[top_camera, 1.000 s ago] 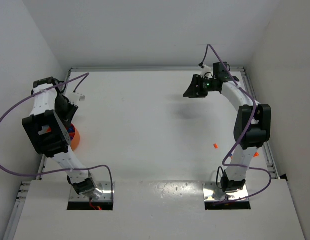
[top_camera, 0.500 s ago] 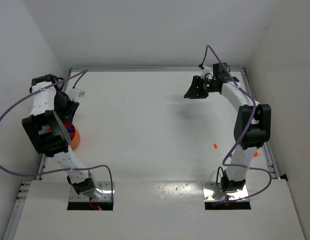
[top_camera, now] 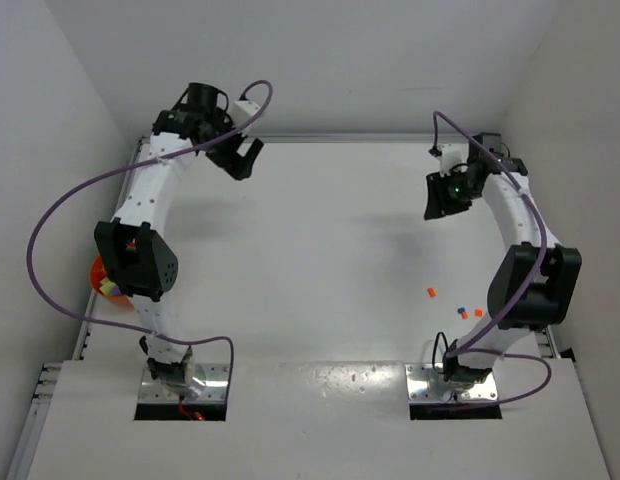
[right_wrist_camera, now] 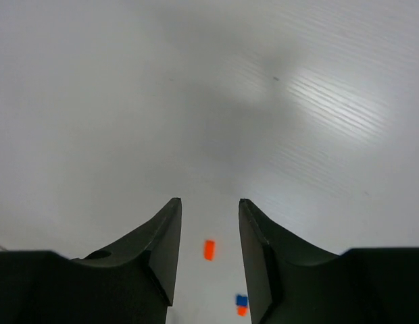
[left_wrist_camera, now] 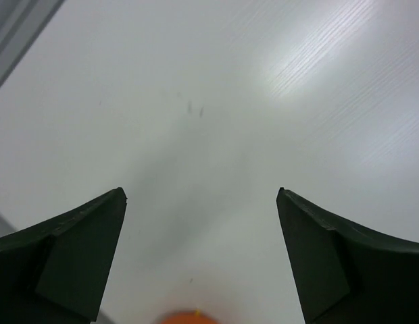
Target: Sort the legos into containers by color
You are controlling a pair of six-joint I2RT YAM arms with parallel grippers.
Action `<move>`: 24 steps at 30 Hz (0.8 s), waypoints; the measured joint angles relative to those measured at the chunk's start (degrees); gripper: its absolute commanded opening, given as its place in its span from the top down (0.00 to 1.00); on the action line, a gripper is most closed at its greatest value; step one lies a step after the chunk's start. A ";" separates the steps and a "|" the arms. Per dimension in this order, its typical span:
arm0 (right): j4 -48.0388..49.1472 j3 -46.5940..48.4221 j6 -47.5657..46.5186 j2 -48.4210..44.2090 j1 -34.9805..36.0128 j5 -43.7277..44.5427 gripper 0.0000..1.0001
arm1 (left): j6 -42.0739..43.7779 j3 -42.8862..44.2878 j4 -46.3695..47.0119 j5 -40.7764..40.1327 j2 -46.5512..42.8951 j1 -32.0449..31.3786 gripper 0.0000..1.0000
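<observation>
Your left claw [left_wrist_camera: 201, 190] gapes wide, your right claw [right_wrist_camera: 209, 200] narrowly, both empty. The top view and the left wrist view show the bowl [top_camera: 95, 272].

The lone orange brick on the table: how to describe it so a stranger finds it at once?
Start at the right arm's base at the table's near edge. Just beyond it lie a few tiny bricks. Take the orange brick furthest left, set apart; the rest are a blue brick with an orange one close beside it and another orange further right.
</observation>
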 measured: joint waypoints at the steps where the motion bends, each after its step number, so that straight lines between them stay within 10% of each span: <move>1: -1.03 -0.17 -1.22 -1.16 -0.87 1.84 0.61 | -1.16 -0.04 1.75 0.28 0.26 -1.73 0.00; 6: -4.50 -0.83 -5.62 -7.61 -3.61 9.62 0.26 | -8.90 -2.82 13.70 4.09 0.35 -4.57 0.00; 24: -28.83 -10.95 -33.57 -9.90 -3.63 20.63 0.53 | -9.35 -4.26 23.39 15.15 11.17 -6.51 0.00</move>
